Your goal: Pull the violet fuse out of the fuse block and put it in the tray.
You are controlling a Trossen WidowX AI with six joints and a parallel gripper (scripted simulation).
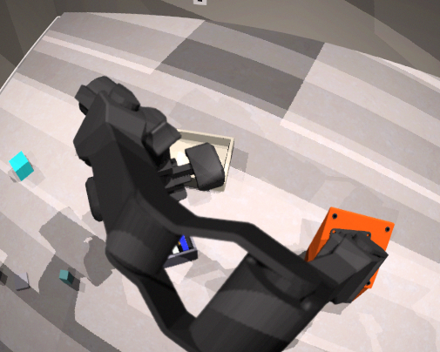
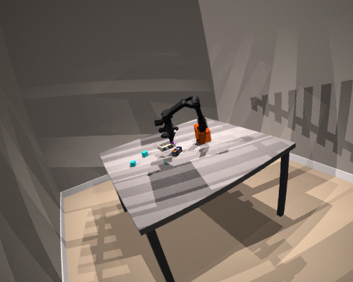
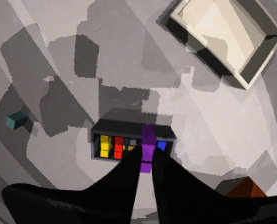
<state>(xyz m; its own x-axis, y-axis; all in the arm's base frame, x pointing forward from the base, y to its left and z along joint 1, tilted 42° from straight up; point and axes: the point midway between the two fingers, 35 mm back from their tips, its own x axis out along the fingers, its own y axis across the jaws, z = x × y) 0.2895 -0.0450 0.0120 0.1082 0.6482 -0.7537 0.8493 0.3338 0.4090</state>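
The violet fuse [image 3: 147, 142] [image 2: 173, 142] is clamped upright in my gripper [image 3: 146, 152] [image 2: 172, 141], which is shut on it. The fuse hangs above the fuse block [image 3: 120, 126] [image 2: 177, 152] [image 1: 183, 260], and in the wrist view it covers part of the block. Yellow [image 3: 105, 146], red [image 3: 118, 147] and blue [image 3: 161, 146] [image 1: 184, 242] fuses sit in the block. The cream tray [image 3: 229, 25] [image 2: 164, 147] [image 1: 207, 134] stands off to one side, at the top right in the wrist view. The fingertips are hidden behind the arm in the top view.
The orange arm base [image 1: 382, 235] [image 2: 202, 135] stands to the right. A cyan cube [image 1: 21, 165] lies at far left; the exterior view shows two cyan cubes [image 2: 145, 153] [image 2: 133, 163]. A small teal block [image 1: 65, 276] [image 3: 16, 120] and grey pieces [image 1: 22, 281] lie beyond the fuse block.
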